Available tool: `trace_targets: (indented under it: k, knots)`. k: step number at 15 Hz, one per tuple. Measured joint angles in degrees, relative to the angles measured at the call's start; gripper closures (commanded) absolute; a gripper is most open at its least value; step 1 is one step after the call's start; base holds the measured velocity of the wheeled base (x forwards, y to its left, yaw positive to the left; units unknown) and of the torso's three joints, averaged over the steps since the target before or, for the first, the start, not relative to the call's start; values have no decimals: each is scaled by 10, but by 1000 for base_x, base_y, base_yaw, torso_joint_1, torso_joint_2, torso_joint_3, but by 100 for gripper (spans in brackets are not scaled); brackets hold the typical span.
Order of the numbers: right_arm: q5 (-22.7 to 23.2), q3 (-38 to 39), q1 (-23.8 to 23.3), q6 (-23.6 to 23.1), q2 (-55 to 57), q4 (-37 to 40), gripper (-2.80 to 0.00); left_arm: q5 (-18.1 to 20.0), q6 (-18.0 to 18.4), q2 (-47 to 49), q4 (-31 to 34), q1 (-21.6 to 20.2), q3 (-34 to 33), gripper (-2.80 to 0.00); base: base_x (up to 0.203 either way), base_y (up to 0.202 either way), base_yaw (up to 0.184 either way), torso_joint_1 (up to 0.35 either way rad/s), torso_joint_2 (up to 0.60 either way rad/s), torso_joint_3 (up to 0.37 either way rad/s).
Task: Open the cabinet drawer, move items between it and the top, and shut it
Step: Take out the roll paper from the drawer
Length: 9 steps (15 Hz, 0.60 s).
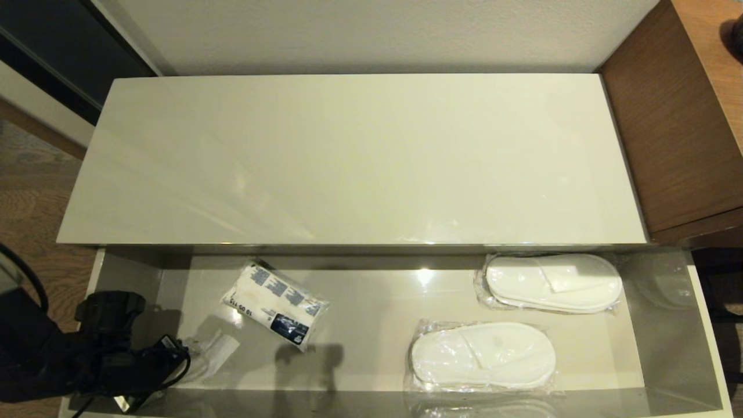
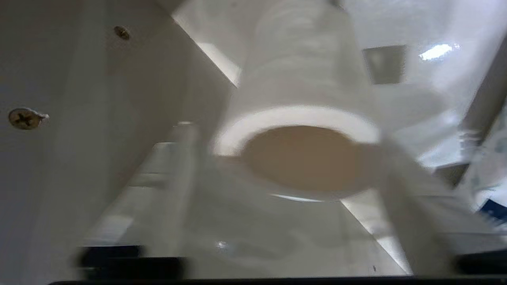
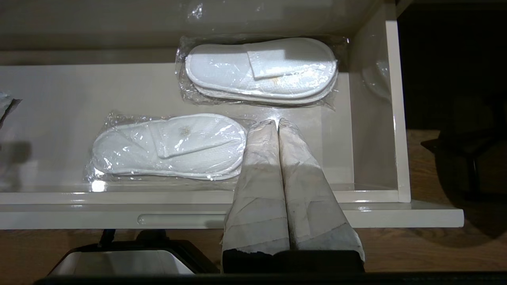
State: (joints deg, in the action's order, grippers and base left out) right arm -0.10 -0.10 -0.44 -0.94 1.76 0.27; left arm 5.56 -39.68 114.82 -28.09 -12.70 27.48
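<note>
Drawer pulled out, your left gripper [image 1: 200, 354] low at its left end around the toilet-paper roll [image 2: 305, 118].

In the head view the cabinet drawer [image 1: 667, 325] is open below the bare top [image 1: 354, 157]; your left arm comes in at 8 o'clock, and the wrist view shows the roll lying between its spread fingers [image 2: 412, 221], cardboard core facing the camera, though you cannot tell whether the pads are gripping it or only flanking it. A white packet with blue printing [image 1: 277, 305] lies at about 1 o'clock from that gripper. Both slipper packs are in the drawer's right half, the rear pair [image 1: 551, 283] at 1 o'clock from the front pair [image 1: 483, 355]. Your right gripper [image 3: 278, 123] hangs above the drawer front, fingers pressed together, empty.
</note>
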Motion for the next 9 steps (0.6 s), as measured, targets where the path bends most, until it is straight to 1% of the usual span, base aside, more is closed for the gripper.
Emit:
trace_targets:
  k: [4, 9]
  knots:
    - [0, 0, 0, 0, 0, 0, 0, 4, 1, -5, -26, 3, -5, 0, 0, 0, 0, 0, 0, 0]
    - [0, 0, 0, 0, 0, 0, 0, 4, 4, -12, -28, 11, -11, 0, 0, 0, 0, 0, 0, 0]
